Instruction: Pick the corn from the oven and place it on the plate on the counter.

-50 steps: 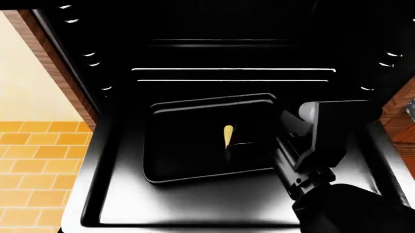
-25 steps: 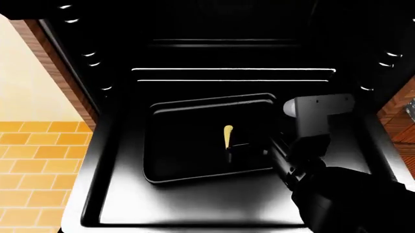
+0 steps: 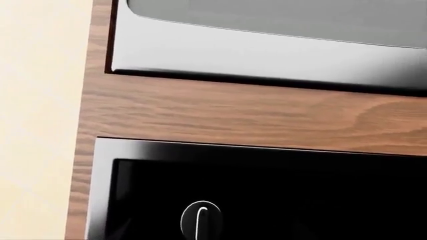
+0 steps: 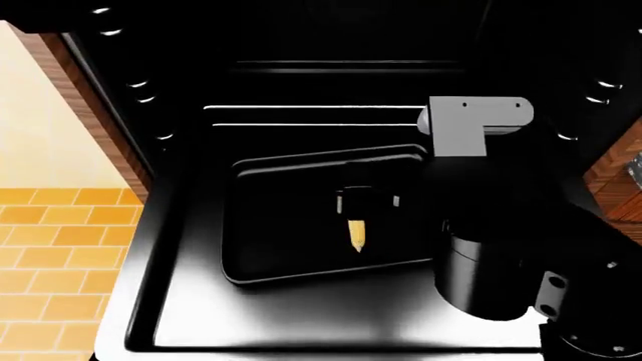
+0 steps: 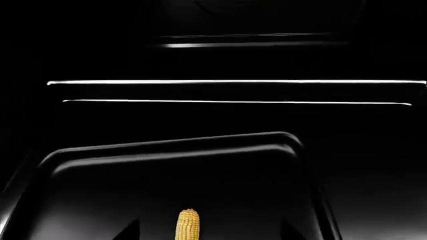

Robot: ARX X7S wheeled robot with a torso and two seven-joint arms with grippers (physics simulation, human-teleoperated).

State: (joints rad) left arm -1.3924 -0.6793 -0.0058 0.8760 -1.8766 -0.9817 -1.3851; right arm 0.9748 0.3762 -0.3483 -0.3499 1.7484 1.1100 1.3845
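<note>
The oven (image 4: pixel 331 83) stands open, its drop-down door (image 4: pixel 301 316) lowered toward me. A black baking tray (image 4: pixel 281 226) lies inside under bright wire racks (image 4: pixel 301 116). The small yellow corn (image 4: pixel 357 235) lies on the tray and also shows in the right wrist view (image 5: pixel 188 225). My right gripper (image 4: pixel 367 203) reaches in over the corn's far part. In the right wrist view (image 5: pixel 209 236) its dark fingers stand wide apart on either side of the cob, open. My left gripper, the plate and the counter are out of view.
The left wrist view shows a wood panel (image 3: pixel 253 112), a steel strip (image 3: pixel 267 50) and a black control panel with a round knob (image 3: pixel 202 220). Wooden cabinet sides (image 4: pixel 614 169) flank the oven. Orange floor tiles (image 4: pixel 50 256) lie at the left.
My right arm has lifted and turned; the grey wrist block rose. The gripper moved from the corn's near end further into the oven, so the corn's near end now shows.
</note>
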